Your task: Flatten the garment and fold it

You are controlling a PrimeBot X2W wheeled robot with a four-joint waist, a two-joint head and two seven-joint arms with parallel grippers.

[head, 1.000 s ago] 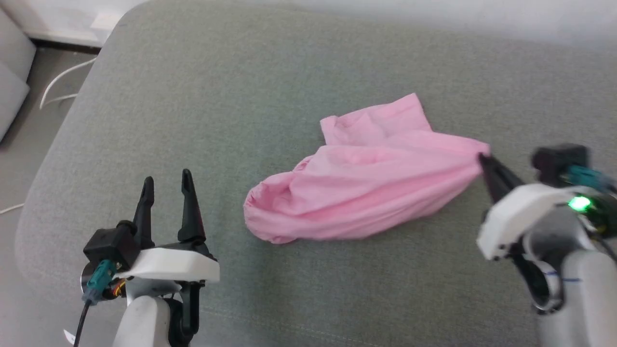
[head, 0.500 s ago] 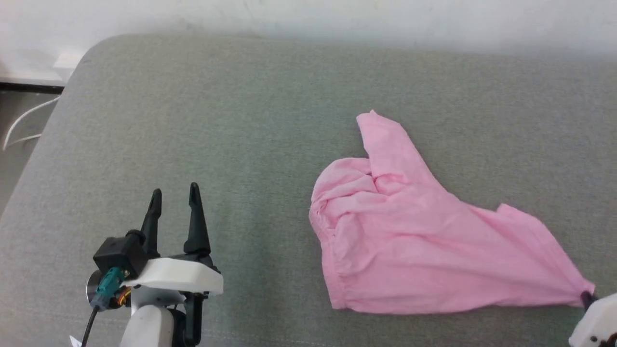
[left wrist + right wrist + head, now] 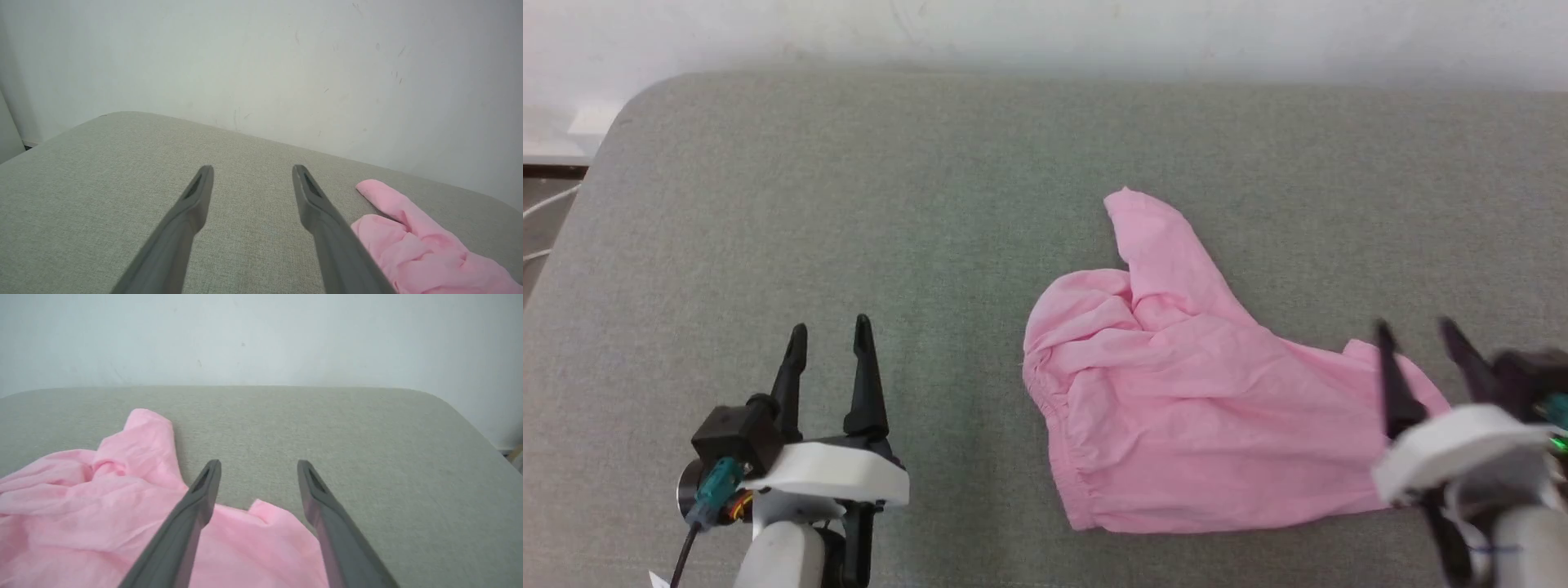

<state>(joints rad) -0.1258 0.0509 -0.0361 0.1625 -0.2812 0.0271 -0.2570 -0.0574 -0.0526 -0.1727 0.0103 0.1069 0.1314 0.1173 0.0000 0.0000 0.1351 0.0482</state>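
Nearest me on the head view, my left gripper (image 3: 831, 325) sits at the lower left over bare cushion, fingers spread apart with nothing between them; its wrist view shows the same gap (image 3: 253, 168). At the lower right, my right gripper (image 3: 1413, 327) is also released, its two dark fingers parted above the right-hand corner of the garment (image 3: 1201, 425), and I see no fabric pinched. In the right wrist view (image 3: 257, 462) a pink corner lies below the gap between the fingers; I cannot tell whether the tips touch it. The garment lies rumpled on the grey-green cushion (image 3: 849, 204), right of centre, with the gathered waistband along its left edge and one leg pointing away toward the back. Beyond that is bare cushion, then the pale wall (image 3: 1045, 33).
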